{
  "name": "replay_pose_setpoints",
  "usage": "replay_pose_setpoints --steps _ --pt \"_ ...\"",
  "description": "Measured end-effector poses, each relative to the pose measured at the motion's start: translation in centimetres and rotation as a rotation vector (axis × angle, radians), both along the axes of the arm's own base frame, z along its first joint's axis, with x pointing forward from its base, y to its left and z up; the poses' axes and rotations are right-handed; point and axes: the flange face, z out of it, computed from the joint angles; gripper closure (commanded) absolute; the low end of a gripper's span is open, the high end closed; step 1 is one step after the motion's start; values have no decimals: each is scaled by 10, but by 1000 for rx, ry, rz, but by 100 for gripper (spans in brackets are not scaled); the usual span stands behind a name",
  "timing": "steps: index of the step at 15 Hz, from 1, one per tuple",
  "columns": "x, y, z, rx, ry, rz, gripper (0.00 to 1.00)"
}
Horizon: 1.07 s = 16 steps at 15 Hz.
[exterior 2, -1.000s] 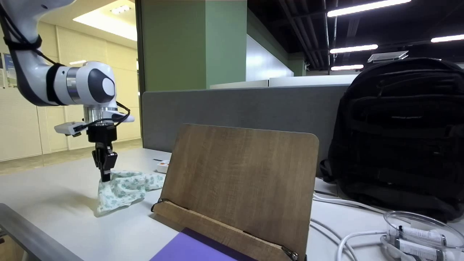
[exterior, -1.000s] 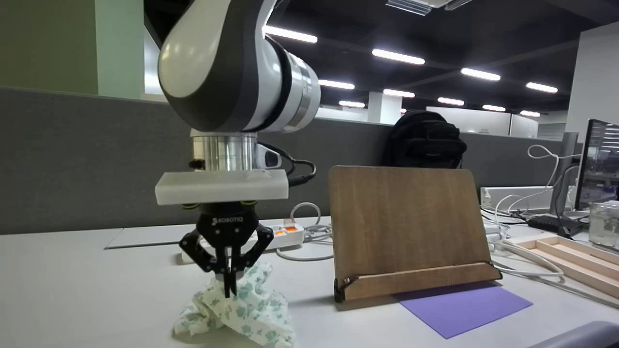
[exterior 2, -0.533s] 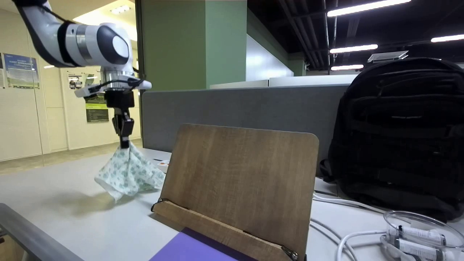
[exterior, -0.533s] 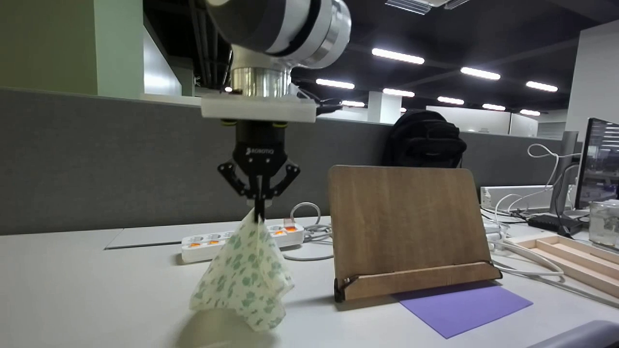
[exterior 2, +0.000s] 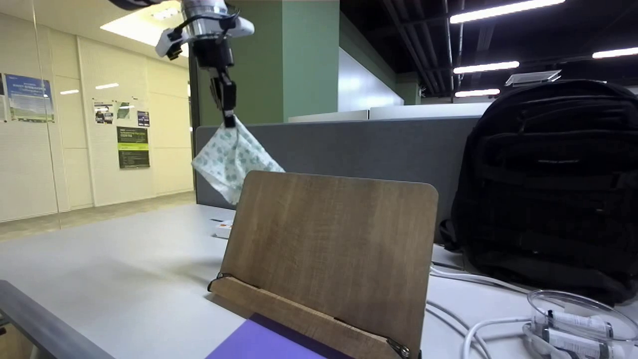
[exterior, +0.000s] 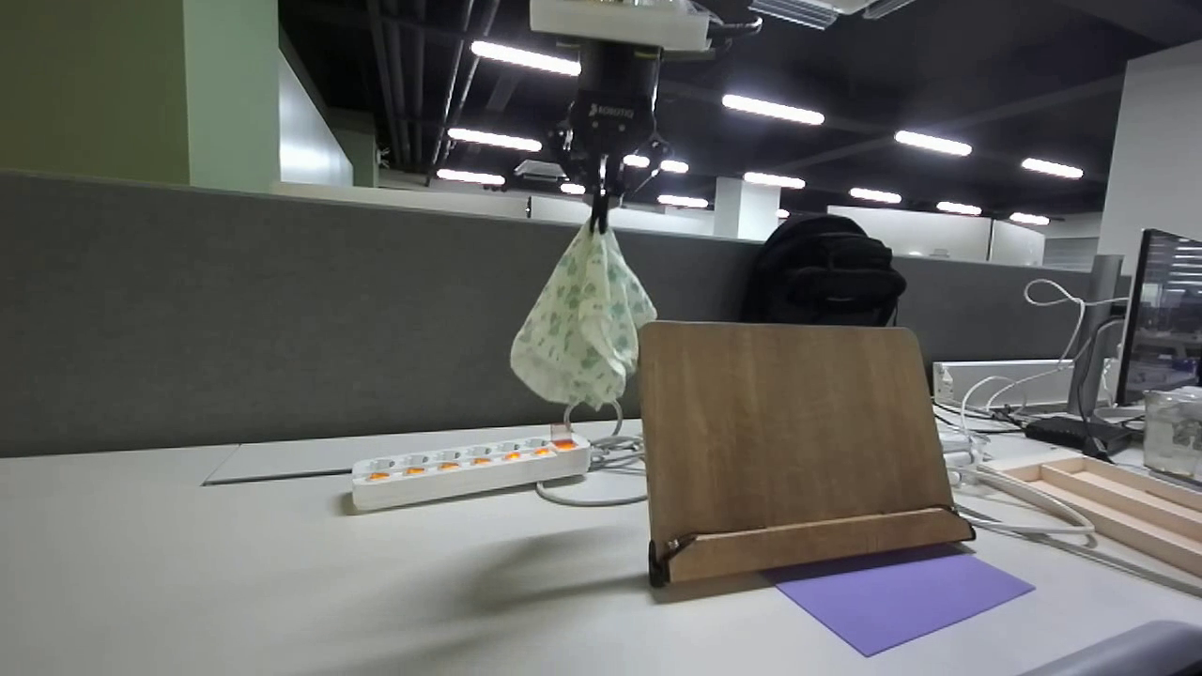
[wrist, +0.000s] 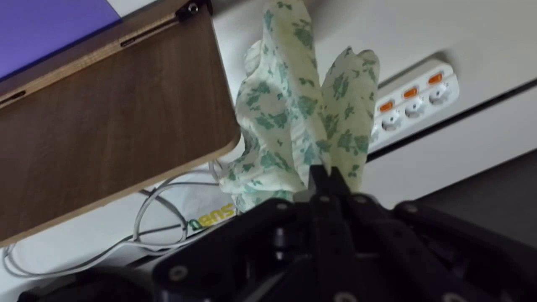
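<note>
My gripper (exterior: 599, 225) is shut on the top of a white cloth (exterior: 584, 319) with a green leaf print. The cloth hangs freely in folds, well above the white table. In an exterior view its lower right part passes behind the wooden stand (exterior 2: 329, 249), so that corner of the cloth (exterior 2: 230, 164) is hidden. Seen from the wrist, a pinched fold shows between the fingertips of the gripper (wrist: 328, 171), and the cloth (wrist: 272, 113) spreads out beyond them, beside the stand's upper corner.
A white power strip (exterior: 470, 477) with orange switches lies on the table below the cloth. Purple sheet (exterior: 901, 601) sits at the stand's foot. Loose cables (wrist: 159, 218) run behind the stand. A black backpack (exterior 2: 548, 189) and a grey partition (exterior: 282, 319) are at the back.
The gripper has risen with the cloth, lifting it off the table, and has moved toward the wooden stand. The power strip now shows in full.
</note>
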Motion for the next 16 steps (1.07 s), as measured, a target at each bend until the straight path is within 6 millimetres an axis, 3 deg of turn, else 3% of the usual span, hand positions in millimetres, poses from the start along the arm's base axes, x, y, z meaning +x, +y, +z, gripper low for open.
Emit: replay_pose_setpoints --steps 4,9,12,16 --pt "10 -48 46 7 -68 -93 100" --pt "-3 -94 73 -1 -78 -186 100" --pt "-17 -116 74 -7 -55 -232 100" --pt "-35 -135 53 -13 -1 -271 100"
